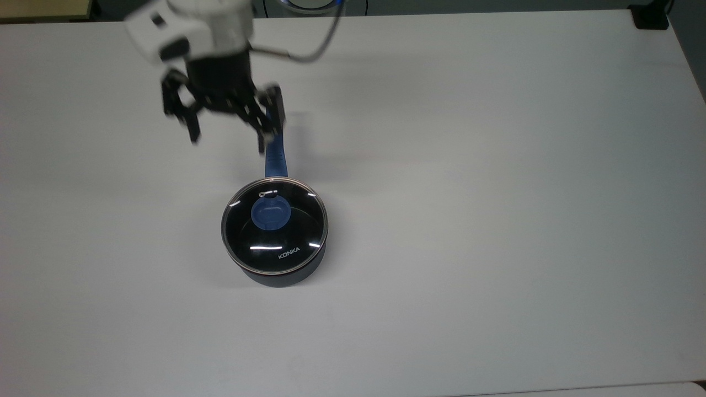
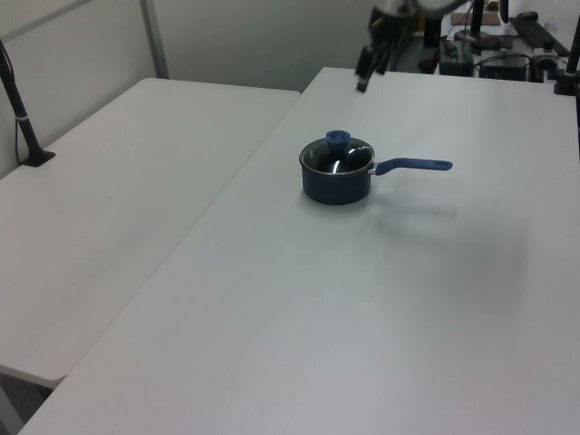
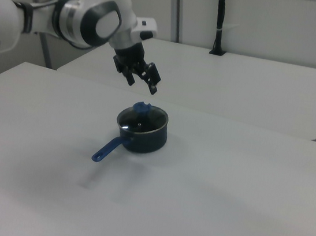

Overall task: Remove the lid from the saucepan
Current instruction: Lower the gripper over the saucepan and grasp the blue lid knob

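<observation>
Saucepan [image 1: 278,259] sits on the white table [image 1: 496,220], about mid-table in the top view and a little toward the top view's left. Its dark navy body stands upright, and the long blue handle [image 1: 276,157] runs straight away from the pot toward the top view's top edge; in the left view the same handle [image 2: 412,165] points to the left view's right. Sitting flat on the pot is the lid [image 1: 274,225], clear glass with a thin metal rim, white KONKA lettering near its lower edge in the top view, and the blue knob [image 1: 270,213] standing up at its middle.

Farther back, above the handle and clear of the lid, hangs the gripper [image 1: 227,139] in the air. Its two black fingers [image 1: 192,129] are spread wide apart and point downward, with nothing between them. In the top view one finger overlaps the far part of the handle, yet the right view shows the gripper [image 3: 143,84] well above the pot, up and to the right view's left of the knob. Behind it the white arm [image 3: 95,16] reaches in from the right view's left
</observation>
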You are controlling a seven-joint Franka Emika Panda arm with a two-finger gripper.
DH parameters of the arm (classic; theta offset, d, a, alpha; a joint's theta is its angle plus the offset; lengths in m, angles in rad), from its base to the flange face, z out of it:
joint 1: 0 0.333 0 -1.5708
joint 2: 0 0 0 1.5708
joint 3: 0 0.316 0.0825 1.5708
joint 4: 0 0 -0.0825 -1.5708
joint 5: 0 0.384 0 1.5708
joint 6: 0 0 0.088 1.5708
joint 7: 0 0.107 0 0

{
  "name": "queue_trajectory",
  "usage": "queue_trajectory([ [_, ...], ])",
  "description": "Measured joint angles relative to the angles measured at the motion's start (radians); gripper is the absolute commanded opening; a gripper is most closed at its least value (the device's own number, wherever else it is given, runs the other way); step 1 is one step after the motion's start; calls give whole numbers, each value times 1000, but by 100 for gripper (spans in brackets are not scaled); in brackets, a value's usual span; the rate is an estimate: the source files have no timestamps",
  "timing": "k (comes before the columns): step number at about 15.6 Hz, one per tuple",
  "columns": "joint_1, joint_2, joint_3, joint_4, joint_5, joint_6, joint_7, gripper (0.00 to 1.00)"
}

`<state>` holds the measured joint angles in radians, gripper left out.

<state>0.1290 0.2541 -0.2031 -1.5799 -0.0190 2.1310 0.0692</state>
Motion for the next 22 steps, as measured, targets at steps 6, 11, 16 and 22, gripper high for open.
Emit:
queue_trajectory([
  [6,6,131,48,-1,0,159,115,100],
  [11,7,171,68,0,-46,177,160,100],
  [16,6,179,69,0,-81,183,184,100],
  [22,6,190,70,-1,-110,184,196,65],
])
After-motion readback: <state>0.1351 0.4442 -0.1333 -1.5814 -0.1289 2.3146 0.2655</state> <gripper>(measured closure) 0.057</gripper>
